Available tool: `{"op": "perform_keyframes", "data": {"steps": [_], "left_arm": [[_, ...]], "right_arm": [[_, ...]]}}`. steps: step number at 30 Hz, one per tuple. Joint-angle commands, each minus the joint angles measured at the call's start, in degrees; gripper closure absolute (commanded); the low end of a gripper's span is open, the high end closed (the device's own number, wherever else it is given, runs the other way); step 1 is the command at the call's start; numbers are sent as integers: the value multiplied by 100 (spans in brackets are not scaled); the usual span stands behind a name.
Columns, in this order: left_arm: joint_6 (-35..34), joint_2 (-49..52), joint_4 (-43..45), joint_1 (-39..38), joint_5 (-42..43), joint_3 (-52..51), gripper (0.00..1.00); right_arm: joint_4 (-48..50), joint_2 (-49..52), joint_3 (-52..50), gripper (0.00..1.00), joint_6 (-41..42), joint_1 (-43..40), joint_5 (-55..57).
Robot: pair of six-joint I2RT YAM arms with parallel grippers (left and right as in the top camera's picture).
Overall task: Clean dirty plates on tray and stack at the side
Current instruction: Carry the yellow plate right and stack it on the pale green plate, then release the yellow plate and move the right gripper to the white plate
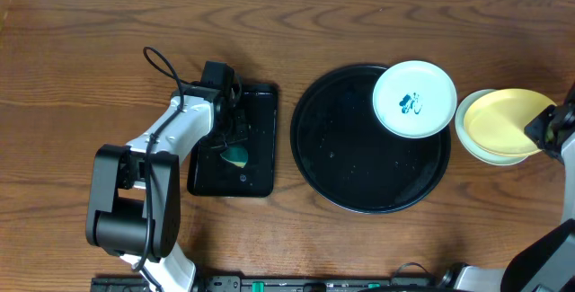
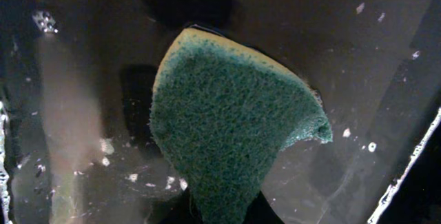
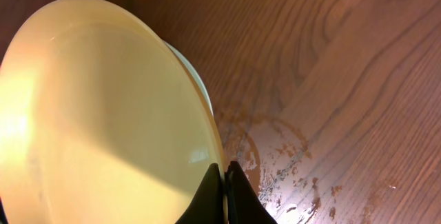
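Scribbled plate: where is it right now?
Overhead view: the scribbled plate sits on the upper-right edge of the round black tray, just left of the yellow plate held over a pale plate at the table right.

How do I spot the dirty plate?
Find the big round glossy black tray on the wooden table. A small pale blue-white round plate rests on its far-right edge. Unlike the pale yellow plate nearby, it has dark blue-green scribbles.

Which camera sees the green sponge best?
The left wrist view: the sponge fills the frame, its green scrubby face and yellow edge clear. Overhead shows only a small green bit on the rectangular tray. The right wrist view misses it.
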Motion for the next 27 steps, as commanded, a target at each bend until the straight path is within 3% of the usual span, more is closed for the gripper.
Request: {"op": "perform_keyframes", "data": {"steps": [1,4,5,6,8,15,27], "left_arm": [[37,-11,-48,17,-98,9,93],[37,-11,-46,17,-98,9,92],[37,-11,-46,17,-98,9,92],[37,-11,-46,17,-98,9,93],[37,-11,-46,17,-98,9,93],[37,-11,-46,17,-98,9,92],[35,-11,-48,17,-98,9,92]], "right_arm": [[7,92,103,95,101,-61,-37],[35,92,103,74,98,-61,-203],[72,92,103,59,98,-61,-319],[120,92,103,51,98,-61,-496],[245,92,103,43,68,-61,-1049],[675,92,103,37,-632,44,-3047],[1054,463,103,45,-1657,837,-3091]]}}
